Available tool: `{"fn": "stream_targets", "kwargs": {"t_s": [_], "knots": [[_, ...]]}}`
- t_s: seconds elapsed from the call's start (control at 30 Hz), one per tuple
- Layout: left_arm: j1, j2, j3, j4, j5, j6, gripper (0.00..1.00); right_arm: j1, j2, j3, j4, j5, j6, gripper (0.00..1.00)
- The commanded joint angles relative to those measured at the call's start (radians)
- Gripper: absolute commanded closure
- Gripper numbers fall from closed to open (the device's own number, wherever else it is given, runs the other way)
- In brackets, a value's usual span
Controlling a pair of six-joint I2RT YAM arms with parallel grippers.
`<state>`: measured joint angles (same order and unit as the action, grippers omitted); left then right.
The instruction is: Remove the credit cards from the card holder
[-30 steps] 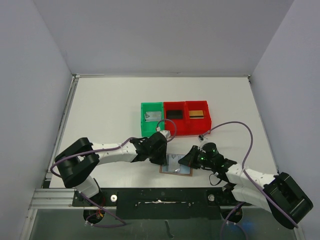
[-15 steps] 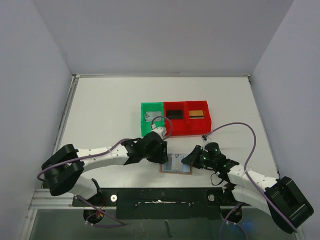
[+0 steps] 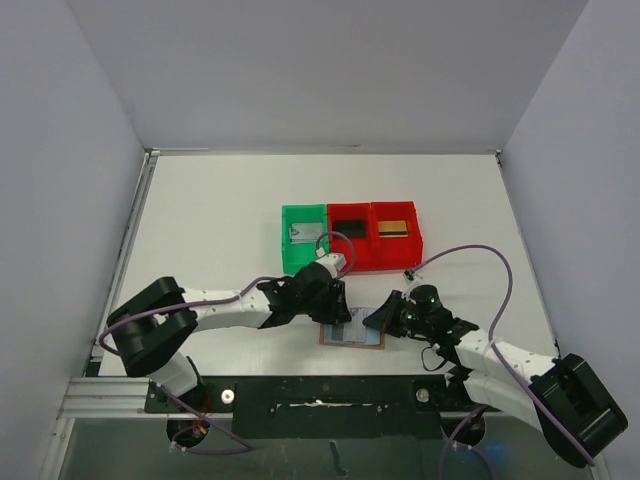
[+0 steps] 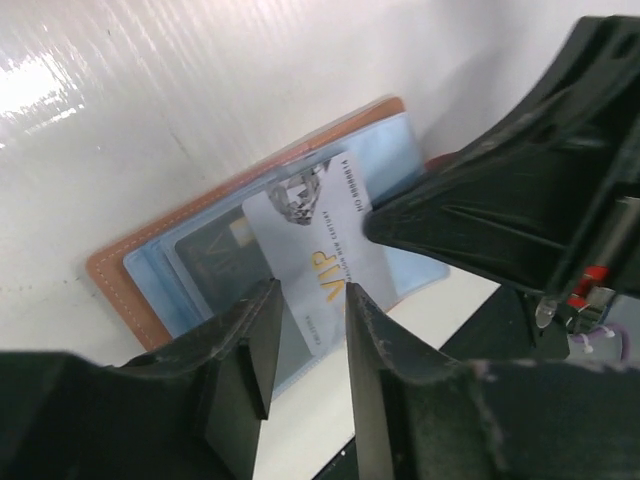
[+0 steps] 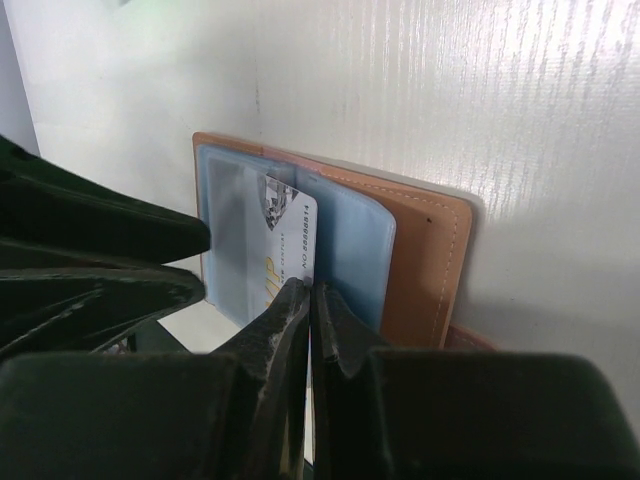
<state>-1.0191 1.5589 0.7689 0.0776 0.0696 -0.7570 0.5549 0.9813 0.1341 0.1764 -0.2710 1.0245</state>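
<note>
- The card holder [image 5: 430, 250] is laid open on the tabletop [image 3: 220, 220], near its front edge between the two arms. Its blue-grey pockets are turned upward so they can be reached from above.
- The right pincer [image 5: 310, 295] is shut, its tips pressed together and set down on the holder at the corner of a card. The holder is judged to be pinned this way so that it is not dragged along when a card is pulled.
- A silver VIP card [image 4: 320, 240] is seen lying aslant across the pockets. How much of it is tucked under the pocket film cannot be told.
- The left pincer [image 4: 310, 310] is held narrowly parted, and the card's near end is seen in the gap. Nothing is clamped as far as is shown, so the pose is judged a line-up for a pull.
- A green bin [image 3: 304, 237] and two red bins [image 3: 372, 240] are set in a row farther back, apart from the holder. They are judged to be drop places.
- A small flat thing is seen in each bin, too small to be read.
- The holder's near edge is left clear by both pincers. A darker shape is glimpsed under the film beside the card, but it cannot be made out.
</note>
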Motion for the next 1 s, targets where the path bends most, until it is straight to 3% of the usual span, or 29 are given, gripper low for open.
{"fn": "stream_targets", "kwargs": {"t_s": [0.0,0.17,0.33,0.5,0.57,0.97], "knots": [[-0.002,0.058,0.002,0.092,0.049,-0.048,0.73,-0.010,-0.014,0.001,0.007,0.005,-0.009,1.00],[-0.003,0.078,-0.028,0.092,0.061,-0.061,0.83,-0.012,-0.010,-0.002,0.015,0.006,-0.010,0.99],[-0.004,0.092,-0.058,0.004,-0.020,-0.063,0.90,-0.013,-0.016,-0.033,0.089,-0.003,0.038,0.95],[-0.004,0.104,-0.081,0.005,-0.023,-0.070,0.93,-0.013,-0.005,-0.069,0.160,-0.004,0.082,0.77],[-0.004,0.100,-0.081,-0.001,-0.027,-0.066,0.94,-0.013,0.009,-0.072,0.162,-0.002,0.086,0.75],[-0.004,0.105,-0.078,-0.004,-0.019,-0.065,0.95,-0.015,0.082,-0.099,0.374,-0.088,0.129,0.76]]}}
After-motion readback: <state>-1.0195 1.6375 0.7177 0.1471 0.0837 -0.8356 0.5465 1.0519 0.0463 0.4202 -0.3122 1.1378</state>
